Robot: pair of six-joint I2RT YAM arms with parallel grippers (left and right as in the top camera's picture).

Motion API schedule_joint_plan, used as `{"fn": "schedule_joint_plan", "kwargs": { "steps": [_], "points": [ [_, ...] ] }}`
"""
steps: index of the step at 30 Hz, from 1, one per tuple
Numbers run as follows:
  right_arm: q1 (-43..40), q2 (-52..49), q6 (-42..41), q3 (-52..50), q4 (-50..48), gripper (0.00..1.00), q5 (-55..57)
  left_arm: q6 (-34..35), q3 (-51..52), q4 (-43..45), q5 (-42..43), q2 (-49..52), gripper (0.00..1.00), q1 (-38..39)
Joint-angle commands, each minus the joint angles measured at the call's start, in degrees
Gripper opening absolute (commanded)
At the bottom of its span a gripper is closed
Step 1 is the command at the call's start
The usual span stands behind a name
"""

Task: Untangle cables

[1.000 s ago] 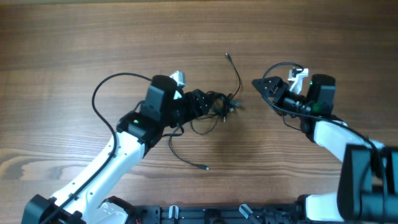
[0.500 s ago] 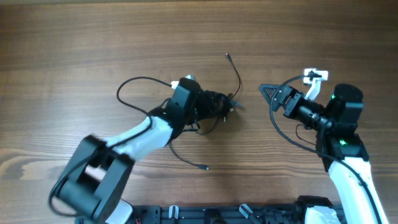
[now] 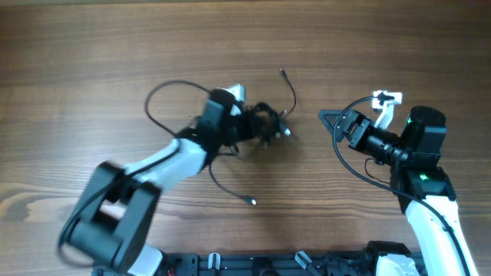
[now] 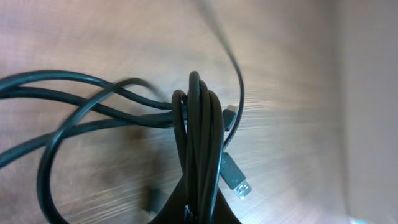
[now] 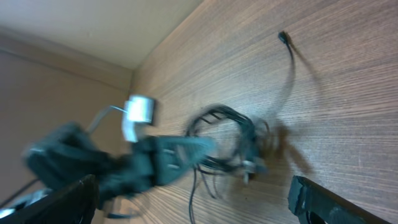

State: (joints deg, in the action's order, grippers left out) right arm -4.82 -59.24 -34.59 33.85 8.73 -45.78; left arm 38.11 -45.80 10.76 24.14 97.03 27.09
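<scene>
Cables (image 3: 265, 123) bunched in a dark knot right at the tips of the left gripper (image 3: 247, 127), just above the wooden table (image 3: 92, 46). Left gripper pinched tight on several parallel strands of that knot, as seen close up from the wrist. One loose tail running up and away beyond the left gripper, ending in a small plug (image 3: 281, 70). Another tail trailing off behind the left gripper to a second plug (image 3: 253, 202). A silvery connector (image 4: 236, 178) just beside the pinched strands. Right gripper (image 3: 331, 119) well apart from the left gripper, across bare wood, fingers spread wide, holding nothing.

Probably very light, limp and a little springy: likely to slide rather than resist, and to drag the whole knot along if tugged. Thin enough to slip from smooth pads. Best taken on a single free tail, near its plug, not on the bunch. Pull gently, away from the left gripper, sparing the small connectors.
</scene>
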Motion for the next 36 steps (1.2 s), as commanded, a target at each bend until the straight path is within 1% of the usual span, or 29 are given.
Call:
{"fn": "schedule_joint_plan", "kwargs": {
  "steps": [1, 3, 5, 6, 8, 10, 14, 17, 19, 21, 24, 28, 31, 35, 36],
  "points": [
    [0.8, 0.1, 2.1, 0.3, 0.7, 1.00, 0.8, -11.0, -0.2, 0.8, 16.9, -10.0, 0.04, -4.7],
    [3.0, 0.1, 2.9, 0.3, 2.7, 1.00, 0.8, -11.0, -0.2, 0.8, 21.0, -13.0, 0.04, -5.7],
    [4.9, 0.1, 2.5, 0.3, 3.7, 1.00, 0.8, -10.9, -0.2, 0.8, 21.8, -14.3, 0.04, -5.6],
    [6.2, 0.1, 1.8, 0.3, 3.8, 1.00, 0.9, -10.9, -0.2, 0.7, 21.9, -14.6, 0.04, -5.3],
    [9.3, 0.1, -2.6, 0.3, 3.6, 1.00, 2.4, -10.9, -0.2, 0.6, 21.9, -14.8, 0.04, -3.8],
    [12.1, 0.1, -6.9, 0.3, 3.5, 1.00, 6.8, -10.9, -0.2, 0.6, 21.9, -14.8, 0.04, -2.2],
    [17.0, -1.1, -9.1, 0.3, 2.9, 1.00, 16.4, -10.1, -0.2, 0.7, 21.9, -14.8, 0.04, 0.2],
    [20.6, -3.5, -16.0, 0.3, 3.0, 1.00, 27.9, -4.7, -0.2, 3.0, 21.9, -14.9, 0.04, 1.5],
    [21.8, -5.7, -19.2, 0.3, 3.6, 1.00, 35.2, -3.4, -0.2, 4.2, 21.9, -15.5, 0.04, 1.6],
    [21.9, -8.0, -21.7, 0.3, 5.5, 0.99, 38.6, -2.8, -0.2, 5.4, 21.9, -16.7, 0.04, 0.6],
    [21.9, -10.4, -20.5, 0.3, 7.4, 1.00, 36.7, -2.7, -0.2, 5.4, 21.6, -19.8, 0.04, -2.4],
    [21.9, -11.1, -13.7, 0.3, 9.5, 0.99, 34.1, -2.6, -0.2, 4.1, 19.1, -22.7, 0.04, -7.3],
    [21.9, -10.5, -11.5, 0.3, 10.1, 1.00, 32.6, 1.0, -0.2, 2.8, 17.7, -23.0, 0.04, -9.9],
    [21.8, -8.7, -3.3, 0.3, 2.9, 1.00, 20.9, 0.9, -0.2, -1.3, 17.6, -23.0, 0.04, -9.7],
    [21.8, -8.0, -1.9, 0.3, 0.9, 1.00, 18.5, -0.2, -0.2, -2.5, 17.8, -23.0, 0.04, -9.4]
  ]
}}
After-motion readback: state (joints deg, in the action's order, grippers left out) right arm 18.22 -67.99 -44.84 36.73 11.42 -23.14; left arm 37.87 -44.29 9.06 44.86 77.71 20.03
